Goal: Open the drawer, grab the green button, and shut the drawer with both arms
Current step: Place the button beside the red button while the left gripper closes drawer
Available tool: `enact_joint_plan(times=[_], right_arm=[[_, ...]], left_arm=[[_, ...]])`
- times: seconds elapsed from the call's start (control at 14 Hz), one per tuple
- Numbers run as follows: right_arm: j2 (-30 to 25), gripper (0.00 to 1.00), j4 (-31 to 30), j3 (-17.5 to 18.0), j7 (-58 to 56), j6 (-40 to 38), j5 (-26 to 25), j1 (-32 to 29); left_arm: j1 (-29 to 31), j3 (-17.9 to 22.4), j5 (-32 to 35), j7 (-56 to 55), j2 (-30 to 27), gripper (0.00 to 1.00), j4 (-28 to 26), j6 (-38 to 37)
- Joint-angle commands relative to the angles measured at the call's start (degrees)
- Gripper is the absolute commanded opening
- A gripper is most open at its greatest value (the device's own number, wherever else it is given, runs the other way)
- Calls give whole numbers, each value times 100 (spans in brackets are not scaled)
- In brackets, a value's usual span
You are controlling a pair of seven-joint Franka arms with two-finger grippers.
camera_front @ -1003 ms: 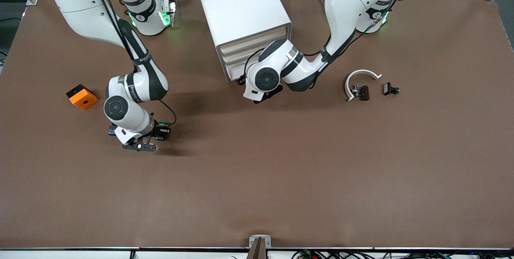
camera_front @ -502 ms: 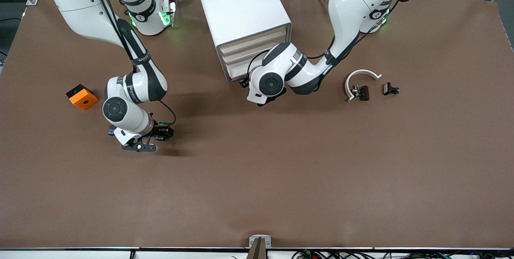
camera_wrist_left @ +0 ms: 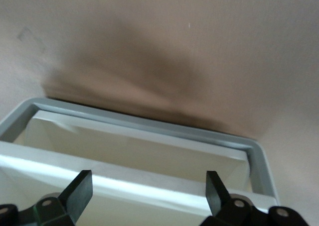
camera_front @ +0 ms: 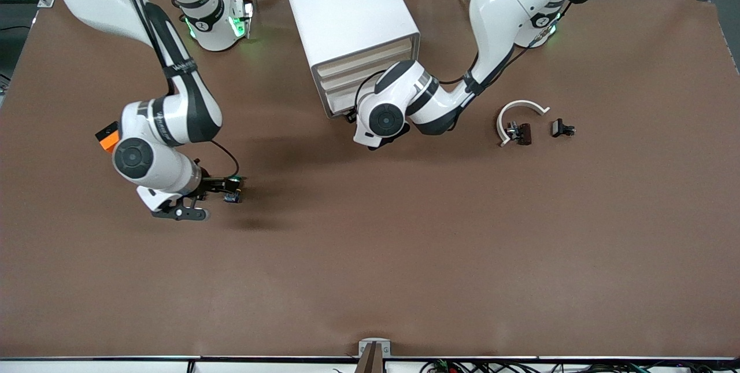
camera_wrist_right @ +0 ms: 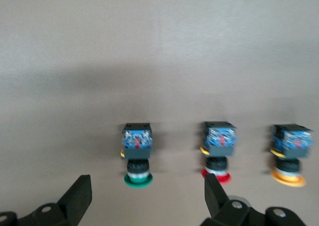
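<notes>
The green-capped button (camera_wrist_right: 138, 178) lies on its side on the brown table (camera_front: 404, 246), free of my right gripper (camera_wrist_right: 147, 188), which is open and drawn back from it, well above the table. In the front view the row of small buttons (camera_front: 233, 189) lies just off the right gripper (camera_front: 199, 194). The white cabinet (camera_front: 347, 8) stands at the back middle. My left gripper (camera_wrist_left: 148, 193) is open at the cabinet's lower front, with a cream drawer (camera_wrist_left: 139, 151) front spanning its fingers. In the front view the left wrist (camera_front: 384, 119) hides that gripper.
A red-capped button (camera_wrist_right: 217, 173) and a yellow-capped button (camera_wrist_right: 288, 178) lie beside the green one. An orange block (camera_front: 106, 137) peeks out by the right arm. A white curved piece (camera_front: 520, 108) and two small dark parts (camera_front: 562, 128) lie toward the left arm's end.
My right gripper opened, let the green button go on the table and drew back toward the right arm's end. The left arm shifted slightly closer to the cabinet front.
</notes>
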Motion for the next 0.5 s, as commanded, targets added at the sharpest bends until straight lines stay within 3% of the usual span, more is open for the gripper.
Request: enact_joint_plan(times=[0.0,0.21,0.43], right_arm=[[-559,100,-52,82,-79,-557,-80,-299],[-1061,100,167,73,-377,-1338,-80,-563],[-1168,100,1044,64,-755,-2612,-97,-774]], left_arm=[[-104,-26,-97,-21,45,100,45,-253],[-113,-35,-132,-12,45,100,54,-395],[-43,-26,-132,5,37,100,89,-395]])
